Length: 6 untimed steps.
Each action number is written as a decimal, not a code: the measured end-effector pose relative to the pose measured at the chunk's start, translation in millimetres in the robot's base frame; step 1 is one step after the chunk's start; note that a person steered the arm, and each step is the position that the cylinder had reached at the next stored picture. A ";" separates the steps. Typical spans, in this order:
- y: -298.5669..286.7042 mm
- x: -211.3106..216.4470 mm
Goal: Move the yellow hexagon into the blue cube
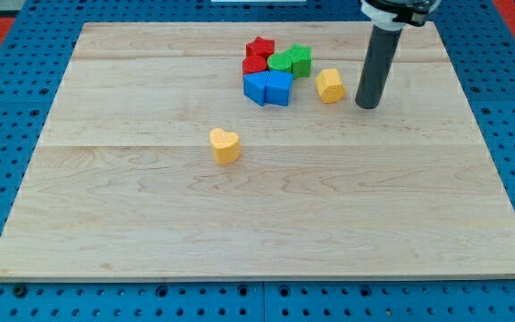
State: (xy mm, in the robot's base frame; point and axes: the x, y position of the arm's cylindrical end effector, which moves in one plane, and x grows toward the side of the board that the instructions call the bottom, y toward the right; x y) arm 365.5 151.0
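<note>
Pale wood worktop (266,215) on blue pegboard (7,80), my tip (367,105) just right of yellow hexagon (330,86), no claw visible, blue cube (278,88) left of hexagon, apart, rod's top cropped.

Hexagon (330,85) between cube (278,88) and tip (367,105)

Bright, even light is falling from above onto the pale wooden board (266,206), which is showing no glare. Shadows are staying short and soft: a faint one is sitting beneath the yellow heart (224,145), another under the yellow hexagon (330,85), and a small dark patch is gathering at the rod's tip (366,105). Focus is holding sharp across the frame, with slight compression softness along block edges.
</note>
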 end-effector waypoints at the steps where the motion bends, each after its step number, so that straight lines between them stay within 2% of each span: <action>1: -18.6 -29.9; 2: -42.9 -44.6; 3: -42.0 -33.7; 4: -12.7 10.9; 6: -48.2 -21.7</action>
